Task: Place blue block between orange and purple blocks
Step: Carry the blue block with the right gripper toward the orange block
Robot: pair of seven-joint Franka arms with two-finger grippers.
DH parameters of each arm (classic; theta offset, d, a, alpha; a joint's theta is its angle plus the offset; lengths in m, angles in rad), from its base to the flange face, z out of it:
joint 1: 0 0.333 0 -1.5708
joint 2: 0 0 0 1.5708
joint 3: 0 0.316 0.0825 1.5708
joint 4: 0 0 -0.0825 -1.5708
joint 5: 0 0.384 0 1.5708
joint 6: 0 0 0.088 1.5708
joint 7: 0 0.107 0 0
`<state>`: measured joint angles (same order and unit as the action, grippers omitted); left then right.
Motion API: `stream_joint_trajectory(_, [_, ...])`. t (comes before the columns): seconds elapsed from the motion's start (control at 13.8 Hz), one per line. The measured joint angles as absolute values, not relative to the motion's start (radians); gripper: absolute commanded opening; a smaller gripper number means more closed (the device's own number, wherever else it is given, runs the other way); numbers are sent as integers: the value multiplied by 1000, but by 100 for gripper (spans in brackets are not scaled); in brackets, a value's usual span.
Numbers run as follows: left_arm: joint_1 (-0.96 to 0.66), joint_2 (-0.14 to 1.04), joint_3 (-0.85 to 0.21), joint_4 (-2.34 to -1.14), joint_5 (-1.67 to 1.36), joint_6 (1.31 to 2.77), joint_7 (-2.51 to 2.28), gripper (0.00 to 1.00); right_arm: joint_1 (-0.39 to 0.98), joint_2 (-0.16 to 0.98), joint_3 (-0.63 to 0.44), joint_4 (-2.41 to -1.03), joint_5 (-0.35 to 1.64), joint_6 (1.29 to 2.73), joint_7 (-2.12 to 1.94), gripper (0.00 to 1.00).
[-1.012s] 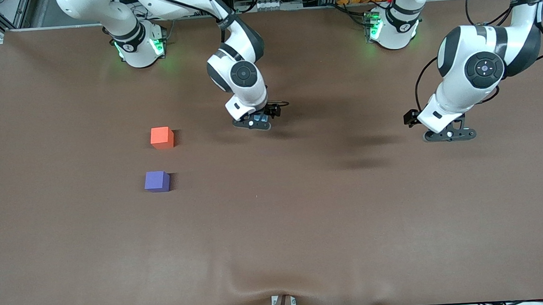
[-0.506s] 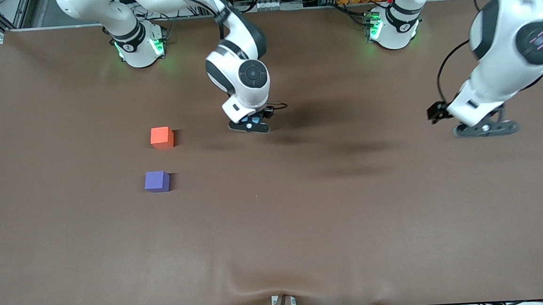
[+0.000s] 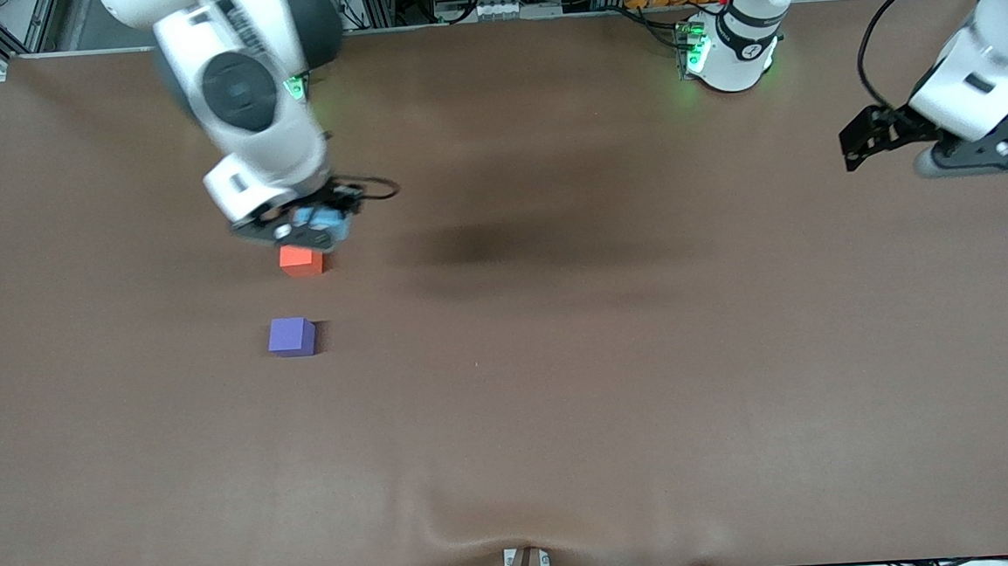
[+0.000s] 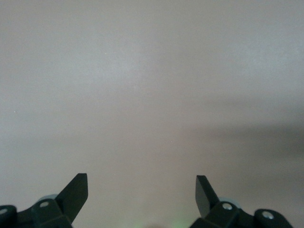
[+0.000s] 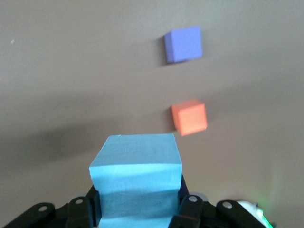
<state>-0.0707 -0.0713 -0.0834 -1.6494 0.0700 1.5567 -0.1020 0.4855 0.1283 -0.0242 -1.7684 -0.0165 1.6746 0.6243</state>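
Blue block [image 5: 136,180] clamped in right claw [image 3: 306,229]; above orange block [image 3: 301,259].

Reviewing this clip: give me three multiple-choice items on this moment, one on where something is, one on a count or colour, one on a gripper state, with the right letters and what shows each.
1. Where is the purple block relative to the orange block?
A. Nearer to the front camera
B. Stacked on it
C. Farther from the front camera

2. How many blocks rest on the table?
A. One
B. Two
C. Three

3. What is the state of the right gripper?
A. Open and empty
B. Shut on the orange block
C. Shut on the blue block

Answers:
1 A: the purple block lies lower in the front view, apart from the orange one.
2 B: only orange and purple sit on the table; the blue one is carried in the air.
3 C: the right wrist view shows the blue block clamped between the fingers, above the orange block. The left gripper waits open at the left arm's end.
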Motion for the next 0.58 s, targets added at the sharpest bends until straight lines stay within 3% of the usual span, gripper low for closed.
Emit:
stream_joint_trajectory(0.29, [-58,-71,-79,-1637,63,1533,-102,100,283,180,-25,-1949,32,1969,313,0])
stream_joint_trajectory(0.58, [-46,-71,-76,-1636,52,1528,-14,100,256,223,-15,-2070,60,2105,260,0])
